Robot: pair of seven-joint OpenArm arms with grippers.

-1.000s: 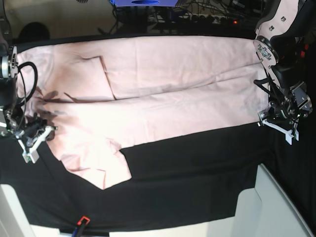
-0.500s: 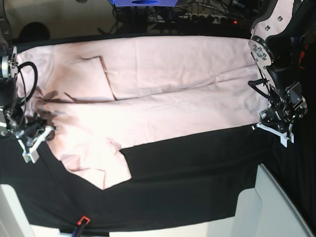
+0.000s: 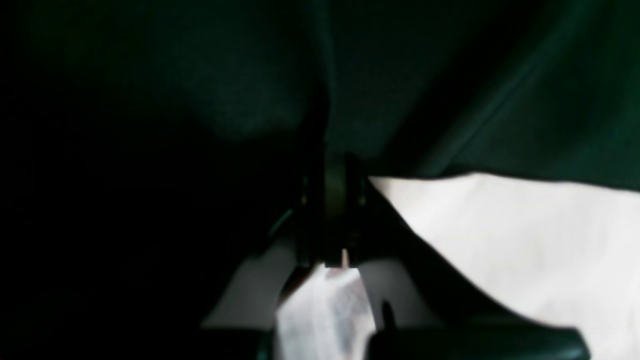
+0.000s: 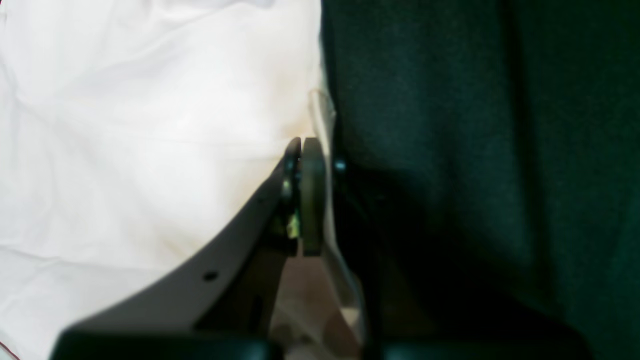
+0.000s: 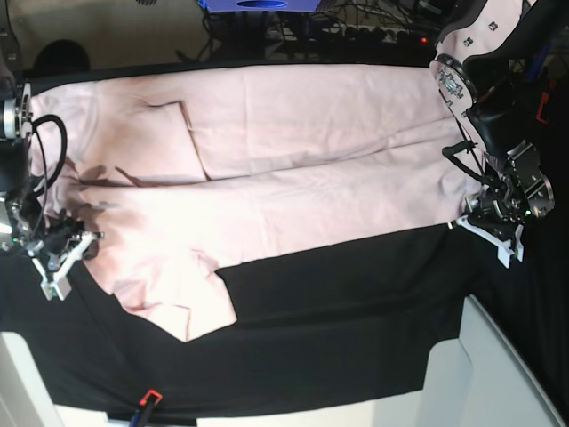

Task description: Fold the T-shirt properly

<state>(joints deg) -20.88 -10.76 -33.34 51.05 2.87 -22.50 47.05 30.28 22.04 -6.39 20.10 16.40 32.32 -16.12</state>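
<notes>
A: Where is your T-shirt [image 5: 293, 169] right now?

B: You have it spread wide across the black cloth [image 5: 338, 320] that covers the tabletop, plain side up, with one sleeve folded in on its upper half and another flap hanging over the cloth below its lower edge.

A: And your left pincer [image 5: 492, 227]?

B: It sits at the shirt's lower corner, at the end on the base view's right. In the left wrist view your jaws are pressed together, and pale fabric lies right beside them; you cannot tell from that dark view whether they pinch it.

A: Your right pincer [image 5: 60, 263]?

B: At the shirt's opposite end, jaws pressed together right at the hem in the right wrist view; whether fabric is caught there you cannot tell.
</notes>
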